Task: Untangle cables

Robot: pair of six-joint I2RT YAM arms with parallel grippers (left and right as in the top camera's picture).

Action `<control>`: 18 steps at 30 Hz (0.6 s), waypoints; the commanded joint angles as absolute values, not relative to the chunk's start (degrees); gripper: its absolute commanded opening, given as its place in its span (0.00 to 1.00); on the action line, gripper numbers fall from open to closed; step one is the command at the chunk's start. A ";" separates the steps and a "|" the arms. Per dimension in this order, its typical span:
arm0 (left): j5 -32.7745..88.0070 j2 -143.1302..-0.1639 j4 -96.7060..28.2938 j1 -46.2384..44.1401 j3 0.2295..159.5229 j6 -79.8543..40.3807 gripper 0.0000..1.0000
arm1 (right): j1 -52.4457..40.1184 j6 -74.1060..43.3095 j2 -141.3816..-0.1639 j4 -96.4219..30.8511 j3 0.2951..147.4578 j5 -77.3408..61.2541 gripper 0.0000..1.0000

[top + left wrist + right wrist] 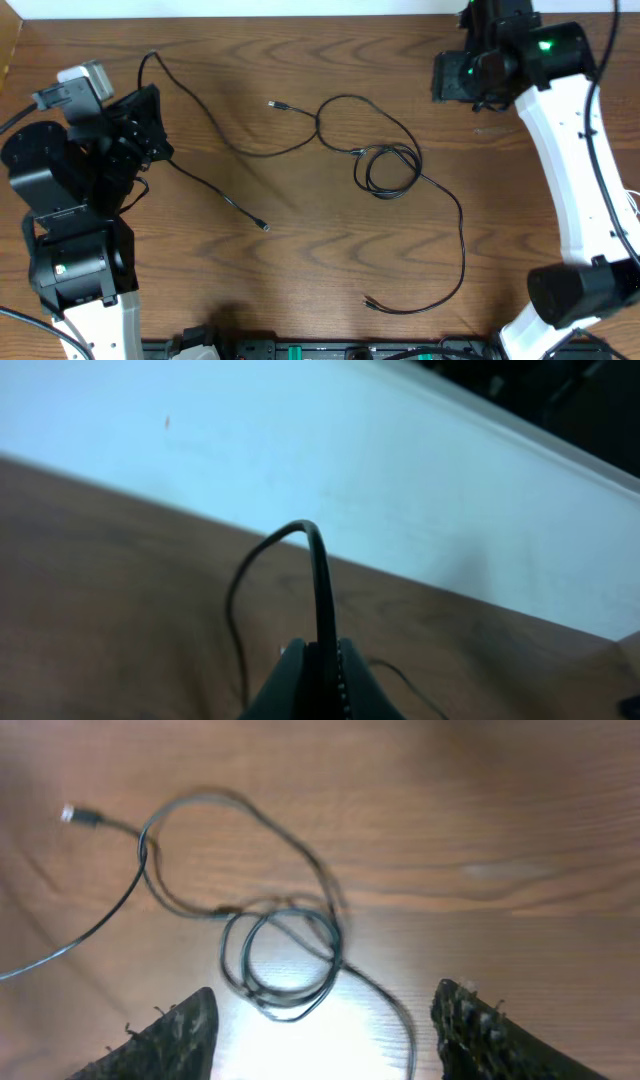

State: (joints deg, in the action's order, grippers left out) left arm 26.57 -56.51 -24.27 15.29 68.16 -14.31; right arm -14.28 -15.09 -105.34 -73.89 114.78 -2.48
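Black cables (388,168) lie on the wooden table, coiled in a small tangle at the centre. One strand runs left past a plug end (272,103), and a long tail (461,250) curves toward the front. My left gripper (148,100) at the far left is shut on a black cable (318,570), which arches up from between the fingers (300,675). Another end (264,227) lies loose in front of it. My right gripper (452,76) hovers at the back right, open and holding nothing. In its wrist view the coil (285,955) lies between and beyond the fingers (170,1035).
A pale wall (400,470) borders the table's far edge. The arm bases (75,270) stand at the front left and front right (575,285). Bare wood (300,270) stretches across the front middle.
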 commanded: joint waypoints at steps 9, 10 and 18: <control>33.82 -63.24 -29.56 15.68 68.99 -18.26 0.08 | -18.92 -14.66 -118.74 -72.34 113.78 -30.46 0.71; 33.74 -63.35 -29.67 15.68 68.99 -17.69 0.08 | -19.35 -17.43 -119.52 -71.85 113.78 -30.61 0.71; 30.37 -63.33 -32.34 15.68 68.99 -17.19 0.07 | -26.79 -33.67 -127.37 -64.25 113.78 -32.27 0.73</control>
State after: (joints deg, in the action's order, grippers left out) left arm 31.38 -63.33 -32.01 15.35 68.16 -18.13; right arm -23.99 -25.32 -125.34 -65.82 113.89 -30.35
